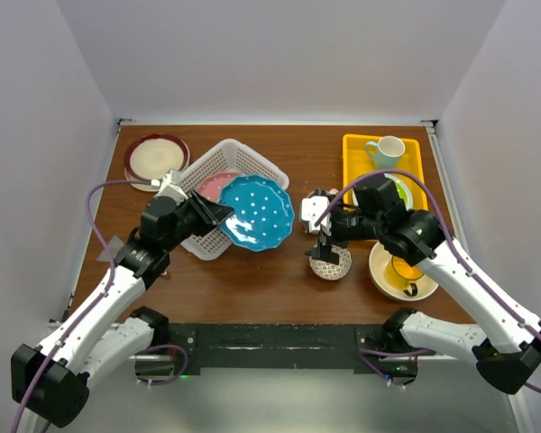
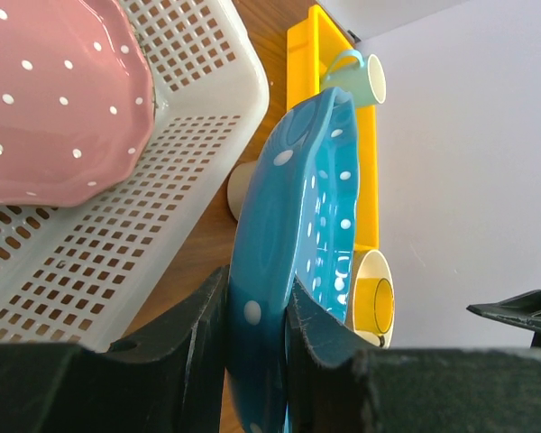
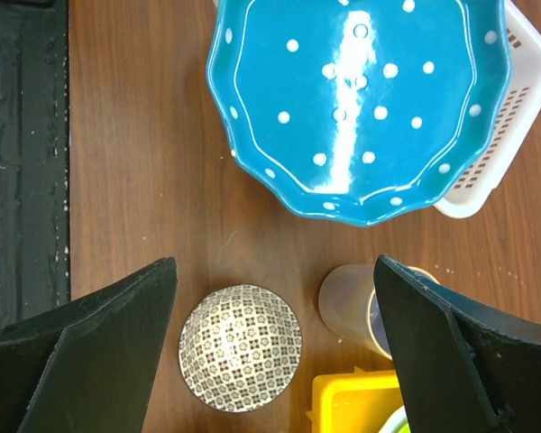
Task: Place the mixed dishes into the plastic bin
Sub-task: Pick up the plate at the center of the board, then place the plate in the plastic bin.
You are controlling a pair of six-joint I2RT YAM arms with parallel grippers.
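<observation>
Crockery lay spread over the wooden table. The left gripper pinched the rim of the blue dotted plate, one finger on each face. In the left wrist view the plate stood nearly edge-on between the black fingers.

In the top view the plate hung tilted at the 4 o'clock side of the white plastic bin, overlapping its rim. Whether the two touched could not be told. The bin sat toward 10 o'clock of the table's middle, with the pink dotted plate inside it. A dark-red-and-cream plate rested on the table at the bin's 10 o'clock, apart from it.

The right gripper had its jaws spread wide, holding nothing, above the small patterned bowl, which sat on the wood. From the right wrist, a beige mug lay at the bowl's 3 o'clock, near it.

A large cream bowl with a yellow mug in it stood at 4 o'clock of the table's middle. The yellow tray at 1 o'clock carried a pale mug with a blue handle.
</observation>
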